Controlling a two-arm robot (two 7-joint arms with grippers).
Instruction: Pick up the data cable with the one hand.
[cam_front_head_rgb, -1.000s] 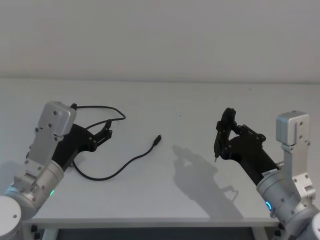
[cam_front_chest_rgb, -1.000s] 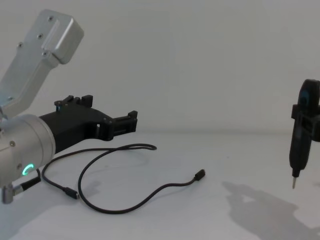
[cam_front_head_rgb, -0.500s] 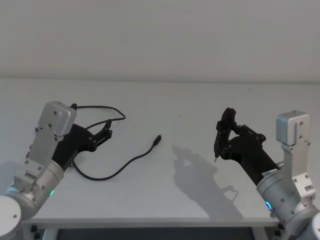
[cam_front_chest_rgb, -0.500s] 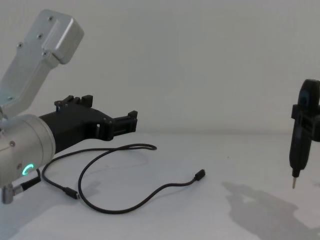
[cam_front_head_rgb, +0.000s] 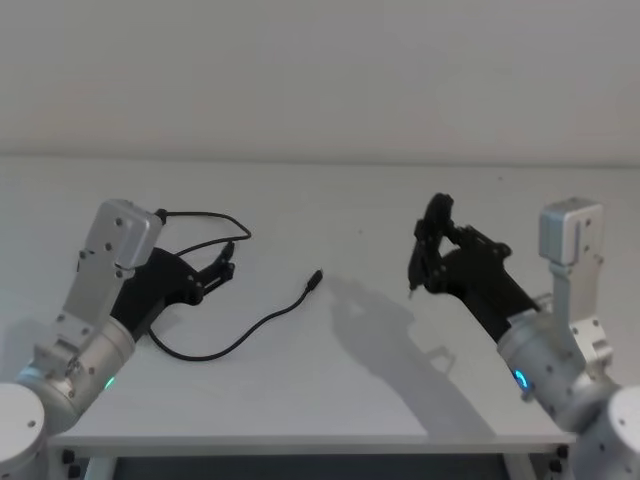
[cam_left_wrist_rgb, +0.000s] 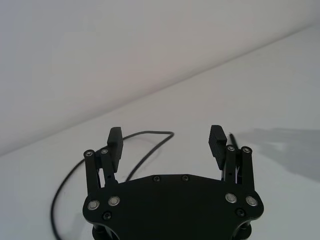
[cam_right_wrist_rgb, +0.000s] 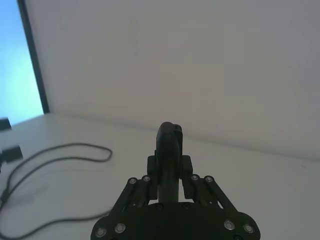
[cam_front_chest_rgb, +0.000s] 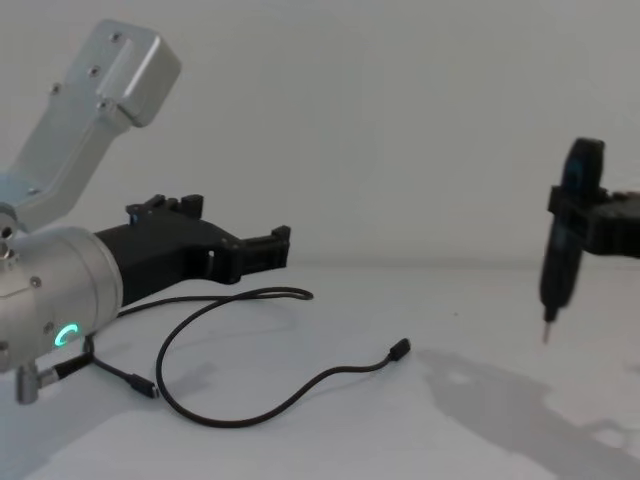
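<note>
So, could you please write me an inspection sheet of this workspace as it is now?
Surface: white table, with arm shadows on its right part.
Job's things: data cable lies in loose curves on the table's left part, one plug toward the middle; not gripped.
Clutter: nothing seen.
Grippers: left gripper open, hovering above the cable's curves. Right gripper shut on a black pen-like tool, held above the table's right part, tip down.
Cables: short wire with silver plug on the left arm.
Surroundings: plain white wall.
</note>
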